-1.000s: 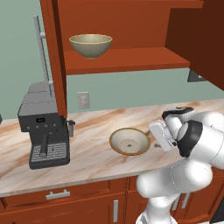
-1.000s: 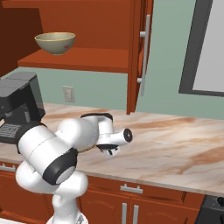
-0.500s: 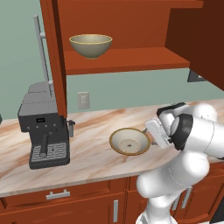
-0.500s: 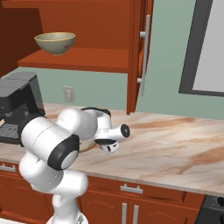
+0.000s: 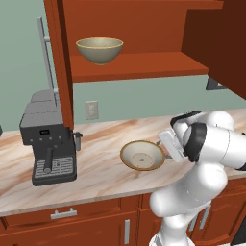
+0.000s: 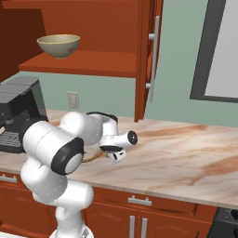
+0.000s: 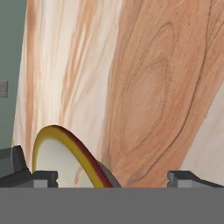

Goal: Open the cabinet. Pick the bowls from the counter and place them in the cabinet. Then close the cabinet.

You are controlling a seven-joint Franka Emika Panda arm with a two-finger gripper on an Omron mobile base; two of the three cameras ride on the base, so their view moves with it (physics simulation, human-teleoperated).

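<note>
Red-brown wooden wall cabinet [image 5: 144, 29] doors open; deep rounded tan ceramic bowl [image 5: 99, 50] already on its shelf. Wider shallow tan bowl with cream speckled inside [image 5: 142, 155] on beige-pink marble surface [image 5: 96, 168]. Step in hand: pick of second bowl. Tool [image 7: 111, 177] released, fingertips wide apart, rim between them nearer one tip. Judgement: next, lower onto rim, clench, lift to shelf.

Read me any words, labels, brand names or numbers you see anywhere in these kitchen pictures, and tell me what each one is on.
No readable text anywhere.
Coffee machine: a small dark panel on its front, too small to read.
Cabinet, bowls, counter: no markings.
</note>
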